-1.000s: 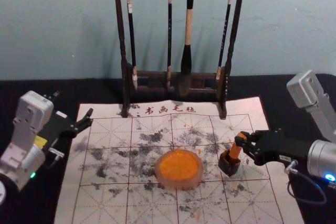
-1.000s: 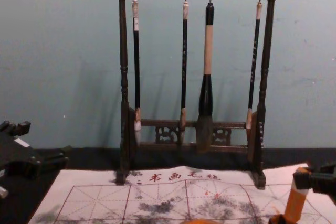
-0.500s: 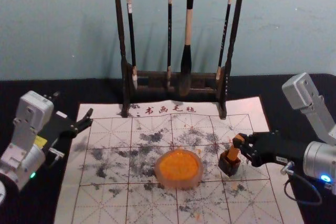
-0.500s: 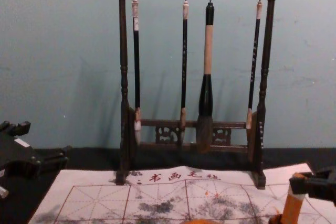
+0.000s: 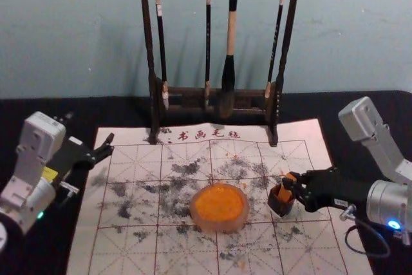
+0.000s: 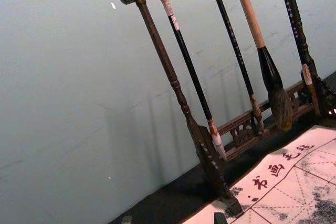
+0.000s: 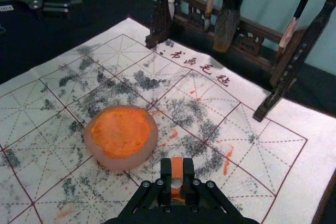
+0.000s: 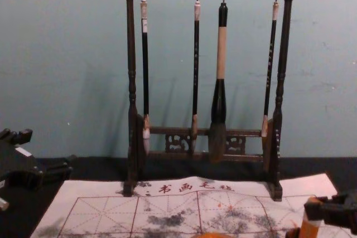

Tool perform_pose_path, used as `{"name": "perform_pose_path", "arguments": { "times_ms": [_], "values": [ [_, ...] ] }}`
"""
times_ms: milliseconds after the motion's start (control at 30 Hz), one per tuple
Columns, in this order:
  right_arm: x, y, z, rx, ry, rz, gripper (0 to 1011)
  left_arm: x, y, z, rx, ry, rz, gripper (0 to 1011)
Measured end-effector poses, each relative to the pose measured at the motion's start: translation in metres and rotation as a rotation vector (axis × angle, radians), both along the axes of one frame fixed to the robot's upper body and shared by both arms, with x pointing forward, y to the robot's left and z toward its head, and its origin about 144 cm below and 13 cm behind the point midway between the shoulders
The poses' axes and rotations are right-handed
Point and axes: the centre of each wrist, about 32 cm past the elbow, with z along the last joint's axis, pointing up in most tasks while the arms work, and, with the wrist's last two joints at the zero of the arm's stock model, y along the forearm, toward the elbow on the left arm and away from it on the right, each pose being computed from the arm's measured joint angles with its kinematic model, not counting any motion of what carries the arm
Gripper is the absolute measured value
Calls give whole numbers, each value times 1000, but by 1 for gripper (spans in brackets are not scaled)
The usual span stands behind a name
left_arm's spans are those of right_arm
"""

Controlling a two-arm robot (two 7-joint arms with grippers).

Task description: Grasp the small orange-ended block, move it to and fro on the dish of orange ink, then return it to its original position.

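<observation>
Spreading beneath everything, the mat (image 5: 129,249) carries the brush rack (image 5: 153,94) at its far edge. The left gripper (image 6: 174,219) waits on the robot's left, fingers apart, holding nothing. The right gripper (image 7: 177,167) has closed its fingers on the block's upper part and has just moved down a little. The dish (image 5: 219,225) of orange ink sits nearer the middle of the mat, beside the small dark box (image 5: 279,205). The block (image 8: 309,229) stands in that box, leaning slightly, and has sunk lower into it than a moment ago. That suggests the inking is over and the block is going home; seating it fully and letting go likely remain, with a catch on the box's rim the main risk.
</observation>
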Motion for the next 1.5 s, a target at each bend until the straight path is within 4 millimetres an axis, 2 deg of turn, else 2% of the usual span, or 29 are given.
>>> {"name": "perform_pose_path", "arguments": {
  "times_ms": [667, 1300, 1400, 1467, 1500],
  "values": [
    [5, 3, -10, -23, 20, -5, 70, 0, 0, 0, 0, 0, 0, 1010],
    [6, 3, -11, -27, 17, -2, 70, 0, 0, 0, 0, 0, 0, 1010],
    [6, 3, -11, -27, 17, -2, 94, 0, 0, 0, 0, 0, 0, 1010],
    [6, 3, -11, -27, 17, -3, 144, 0, 0, 0, 0, 0, 0, 1010],
    [6, 3, -11, -27, 17, -3, 202, 0, 0, 0, 0, 0, 0, 1010]
  ]
}}
